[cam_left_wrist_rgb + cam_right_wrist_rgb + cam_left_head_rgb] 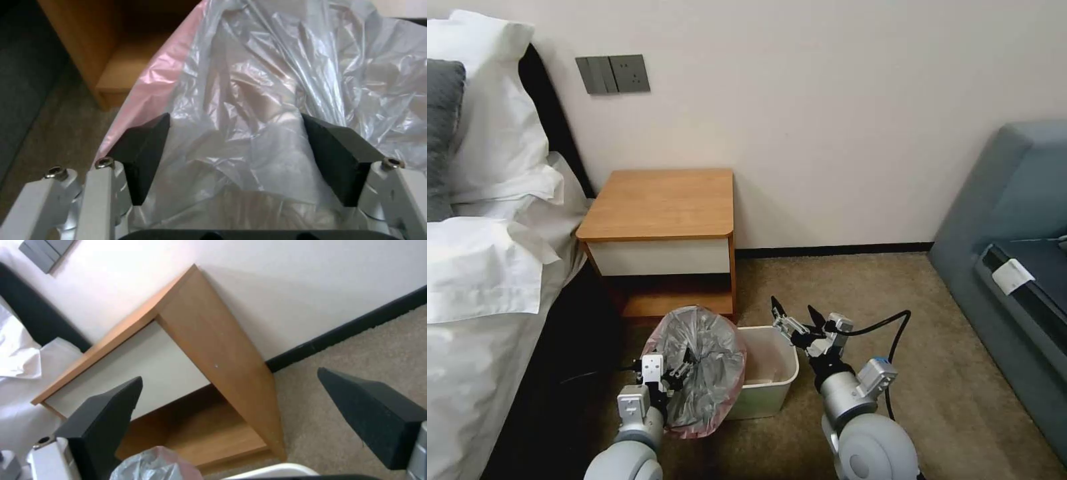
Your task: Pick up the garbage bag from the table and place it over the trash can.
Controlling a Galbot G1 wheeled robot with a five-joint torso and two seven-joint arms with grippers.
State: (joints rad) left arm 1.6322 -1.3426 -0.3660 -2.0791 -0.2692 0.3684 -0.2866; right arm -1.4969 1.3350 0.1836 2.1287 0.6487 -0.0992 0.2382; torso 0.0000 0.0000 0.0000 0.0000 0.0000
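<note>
Pickup done: garbage bag [697, 370] was off the table [660, 203], ballooned low centre over the trash can [774, 380]'s left rim, not lining it. Left gripper [675, 379] spread with plastic between its fingers; right gripper [796, 314] open, empty above the can.

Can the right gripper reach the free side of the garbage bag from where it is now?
Probably yes. The right gripper hangs open above the trash can, and the garbage bag bulges just beside it with nothing between them. The left gripper is at the bag's other side.
</note>
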